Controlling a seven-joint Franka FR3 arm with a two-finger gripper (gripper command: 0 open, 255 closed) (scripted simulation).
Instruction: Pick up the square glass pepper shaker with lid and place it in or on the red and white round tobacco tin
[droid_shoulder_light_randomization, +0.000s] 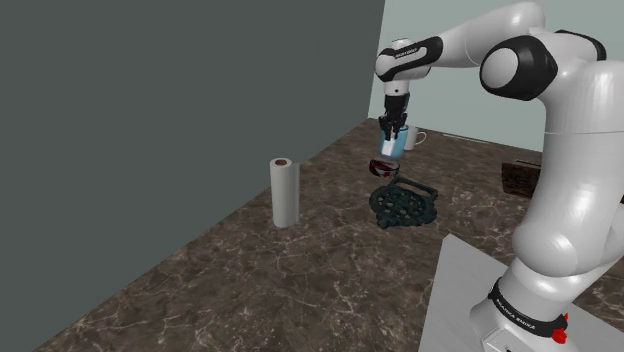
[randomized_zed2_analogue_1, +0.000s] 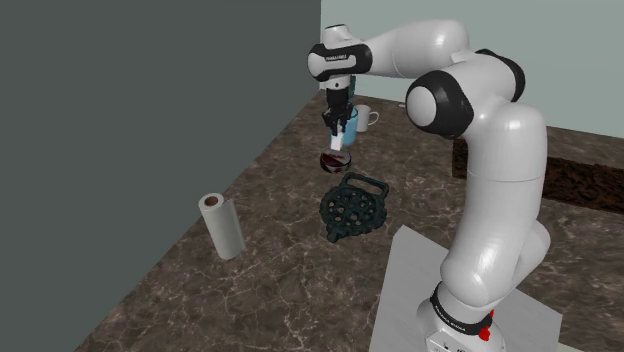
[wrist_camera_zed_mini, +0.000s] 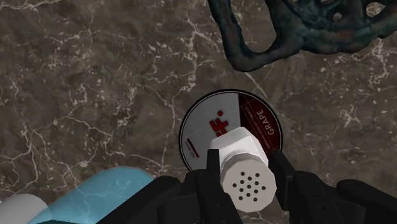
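Above the far end of the dark marbled countertop (droid_shoulder_light_randomization: 250, 280), the black gripper (wrist_camera_zed_mini: 245, 173) hangs with its fingers pinching the white pepper shaker (wrist_camera_zed_mini: 247, 167) by its faceted sides, perforated lid facing the wrist camera. The shaker sits directly over the red and white round tobacco tin (wrist_camera_zed_mini: 202, 130), which lies flat on the counter; whether its base is touching the tin's lid I cannot tell. The main risk, as I judge it, is a topple: the shaker is tall and narrow and the tin's top is a small flat disc, so letting go from any height, or with the shaker leaning, could tip it over and send it rolling onto the stone. It also seems to sit a little toward the red half, so a landing near the rim could slide off. Around the tin the space is tight: a dark openwork trivet (droid_shoulder_light_randomization: 403, 205) lies just beside it, its looped handle curling close, and a light blue cup (wrist_camera_zed_mini: 102, 198) stands near the gripper, with a white mug (randomized_zed2_analogue_1: 367, 118) behind. A paper towel roll (droid_shoulder_light_randomization: 284, 192) stands well apart and blocks nothing.
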